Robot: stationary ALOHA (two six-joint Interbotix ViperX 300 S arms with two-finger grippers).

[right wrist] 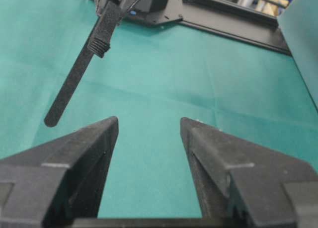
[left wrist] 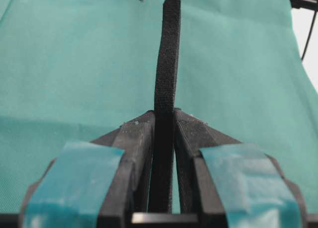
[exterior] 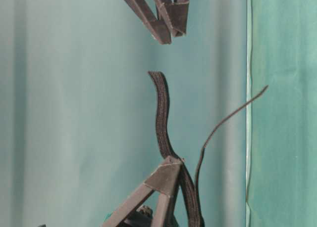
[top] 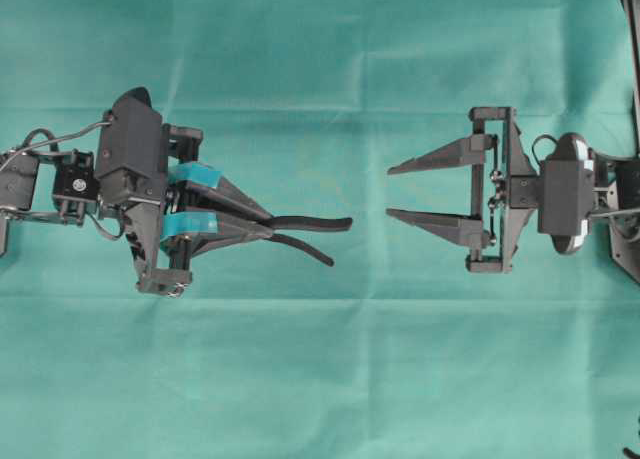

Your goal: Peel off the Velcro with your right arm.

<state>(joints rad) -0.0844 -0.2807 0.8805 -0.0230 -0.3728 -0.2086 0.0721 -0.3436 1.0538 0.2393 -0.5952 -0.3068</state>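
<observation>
The Velcro (top: pixel 312 222) is a black strip held above the green cloth, pointing right. Its two layers have come apart at the free end: a thick one (exterior: pixel 161 113) and a thin one (exterior: pixel 230 115) that curls away. My left gripper (top: pixel 272 226), with teal tape on its fingers, is shut on the strip's base, which runs between the jaws (left wrist: pixel 164 114) and on as the Velcro (left wrist: pixel 167 54). My right gripper (top: pixel 388 191) stands open, facing the free ends across a short gap, touching nothing. In the right wrist view the Velcro (right wrist: pixel 74 81) hangs ahead and left of the right gripper (right wrist: pixel 149 121).
A green cloth (top: pixel 320 379) covers the whole table. A black frame rail (right wrist: pixel 223 24) runs along the far side behind the left arm. Cables and a black mount (top: pixel 628 239) sit at the right edge.
</observation>
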